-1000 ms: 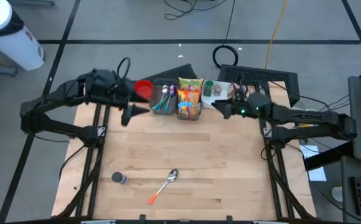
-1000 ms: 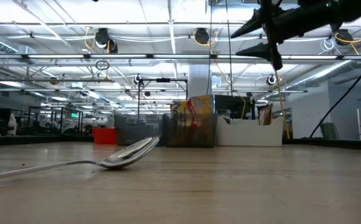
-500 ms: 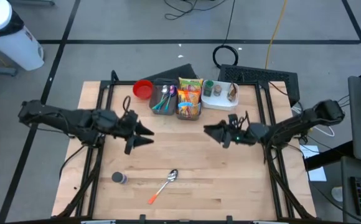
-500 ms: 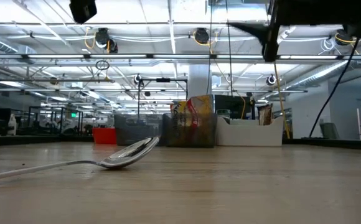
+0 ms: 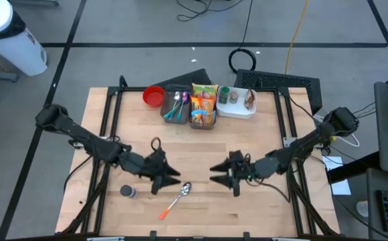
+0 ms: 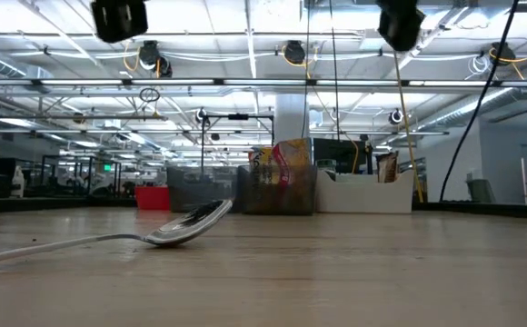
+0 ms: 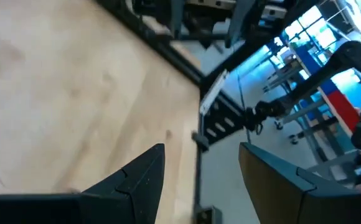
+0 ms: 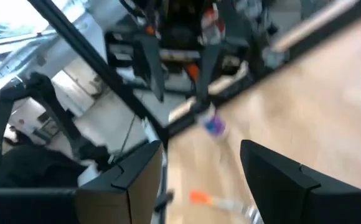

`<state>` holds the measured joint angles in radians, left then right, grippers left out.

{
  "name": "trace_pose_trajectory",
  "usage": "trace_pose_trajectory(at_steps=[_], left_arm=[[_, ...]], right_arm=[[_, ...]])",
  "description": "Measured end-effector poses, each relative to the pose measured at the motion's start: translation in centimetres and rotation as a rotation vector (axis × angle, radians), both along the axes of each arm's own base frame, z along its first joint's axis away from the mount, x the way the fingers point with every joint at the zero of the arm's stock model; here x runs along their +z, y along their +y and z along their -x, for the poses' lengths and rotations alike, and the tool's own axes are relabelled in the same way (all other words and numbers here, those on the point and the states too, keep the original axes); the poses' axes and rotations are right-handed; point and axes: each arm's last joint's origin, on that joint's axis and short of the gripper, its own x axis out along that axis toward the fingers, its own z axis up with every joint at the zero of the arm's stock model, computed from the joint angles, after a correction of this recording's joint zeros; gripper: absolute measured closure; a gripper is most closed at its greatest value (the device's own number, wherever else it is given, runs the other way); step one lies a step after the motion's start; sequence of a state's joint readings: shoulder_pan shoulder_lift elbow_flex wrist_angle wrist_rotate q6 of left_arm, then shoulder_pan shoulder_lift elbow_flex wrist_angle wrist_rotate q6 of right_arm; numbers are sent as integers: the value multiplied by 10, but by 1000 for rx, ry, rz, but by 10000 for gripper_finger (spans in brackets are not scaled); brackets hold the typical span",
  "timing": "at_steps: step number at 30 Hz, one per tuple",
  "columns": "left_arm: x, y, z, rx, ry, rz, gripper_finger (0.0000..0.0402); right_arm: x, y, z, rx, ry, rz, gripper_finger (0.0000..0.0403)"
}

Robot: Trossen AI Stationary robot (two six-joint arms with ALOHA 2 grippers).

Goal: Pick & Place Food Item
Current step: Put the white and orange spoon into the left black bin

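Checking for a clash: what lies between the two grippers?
In the high view, only the spoon's bowl end, just below the line from the left gripper to the right gripper; otherwise bare table.

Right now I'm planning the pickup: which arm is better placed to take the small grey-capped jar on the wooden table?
Left, probably. The left gripper, open and empty, hangs nearer the small grey-capped jar; the right gripper sits beyond the orange-handled metal spoon.

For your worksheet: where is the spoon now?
In the high view, the spoon lies near the table's front edge, between the small jar and the right gripper.
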<state>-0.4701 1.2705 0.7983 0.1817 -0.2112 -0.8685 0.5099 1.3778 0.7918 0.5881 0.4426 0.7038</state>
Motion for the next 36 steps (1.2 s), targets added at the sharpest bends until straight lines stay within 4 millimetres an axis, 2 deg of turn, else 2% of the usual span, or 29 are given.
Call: trace_pose_trajectory(at_steps=[5, 11, 16, 20, 24, 29, 33, 36], left_arm=[[-5, -29, -5, 3, 99, 46, 188], [-7, -49, -12, 27, 308, 0, 188], [-11, -58, -24, -6, 351, 11, 188], [-28, -63, -30, -15, 430, 20, 188], [-48, -69, -34, -31, 512, 24, 188], [-67, -73, -36, -17, 581, -4, 188], [-74, -69, -38, -15, 599, -57, 188], [-74, -60, -44, -37, 587, -120, 188]], right_arm=[[-26, 22, 3, 39, 144, -97, 193], [-66, 38, -4, 13, 293, -198, 193], [-83, 49, -26, -27, 325, -189, 193], [-92, 56, -43, -42, 338, -176, 193], [-101, 56, -55, -65, 354, -183, 193], [-107, 44, -65, -111, 368, -205, 193], [-114, 32, -73, -74, 408, -210, 193], [-114, 28, -75, -12, 418, -169, 193]])
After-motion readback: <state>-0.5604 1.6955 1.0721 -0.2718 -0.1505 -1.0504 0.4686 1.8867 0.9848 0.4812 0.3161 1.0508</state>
